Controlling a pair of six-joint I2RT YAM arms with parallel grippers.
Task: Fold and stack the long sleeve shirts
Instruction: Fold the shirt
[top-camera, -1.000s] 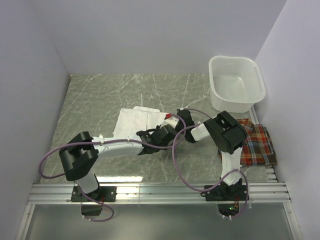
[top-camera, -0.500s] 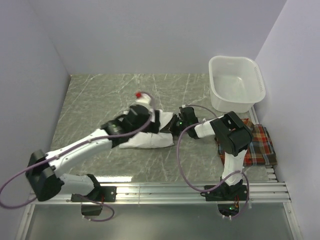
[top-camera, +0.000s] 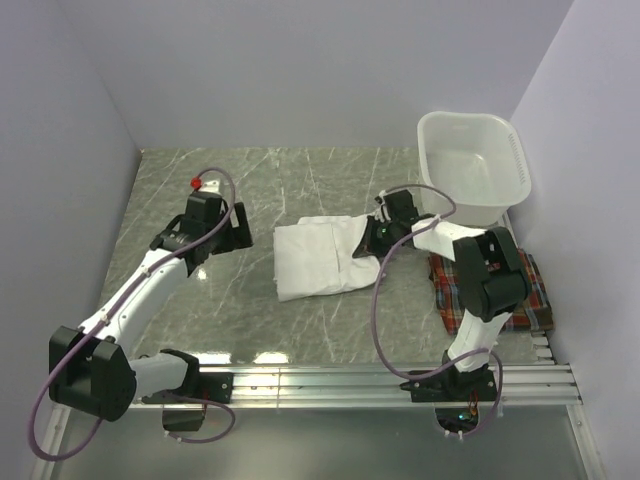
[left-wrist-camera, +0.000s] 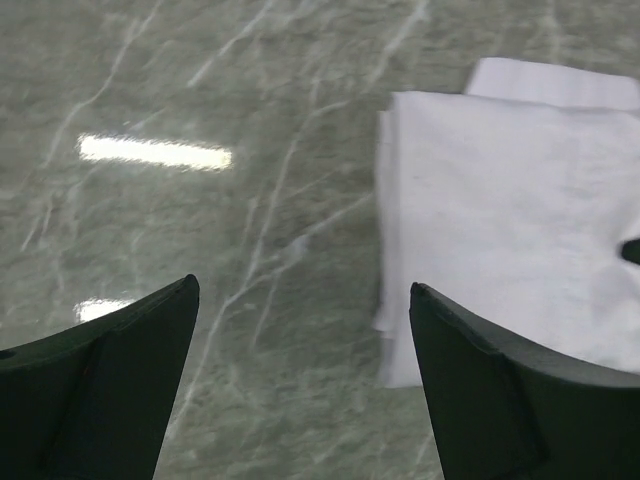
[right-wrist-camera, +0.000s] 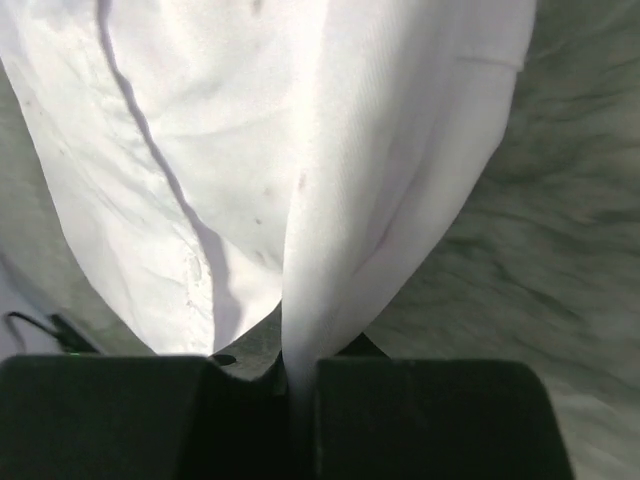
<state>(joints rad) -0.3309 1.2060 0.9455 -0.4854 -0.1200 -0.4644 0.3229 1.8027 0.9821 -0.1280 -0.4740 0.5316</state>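
Since the earlier picture the left arm has swung off the white shirt (top-camera: 312, 260) to its left side, and the left pincer (top-camera: 238, 228) has gone from nearly closed to wide open, with nothing in it.

From the top camera, the shirt lies as a flat, roughly square fold of plain smooth cloth. It is apart from the left pincer, on the side where that pincer points. The right pincer (top-camera: 368, 243) is closed on the shirt's right edge. Behind this pincer, near its arm's base, lies the plaid shirt (top-camera: 452, 292), a woven check of red, orange and dark, partly under the arm. The table (top-camera: 200, 180) has a glossy grey-green marble pattern with pale veins. Beyond the right pincer stands a white plastic basin (top-camera: 428, 135) with rounded corners. On the left wrist is a small red piece (top-camera: 195, 182), perhaps a cap; it is too small to tell.

In the left wrist view, the two dark, matte, wedge-shaped fingers (left-wrist-camera: 110, 380) stand far apart over the shiny table (left-wrist-camera: 200, 90). The white shirt (left-wrist-camera: 510, 220) lies ahead and to the right, with layered straight edges.

In the right wrist view, the black fingers (right-wrist-camera: 140, 410) pinch a thin vertical ridge of the white shirt (right-wrist-camera: 200, 150). The cloth is soft and creased, with a stitched seam running along it.
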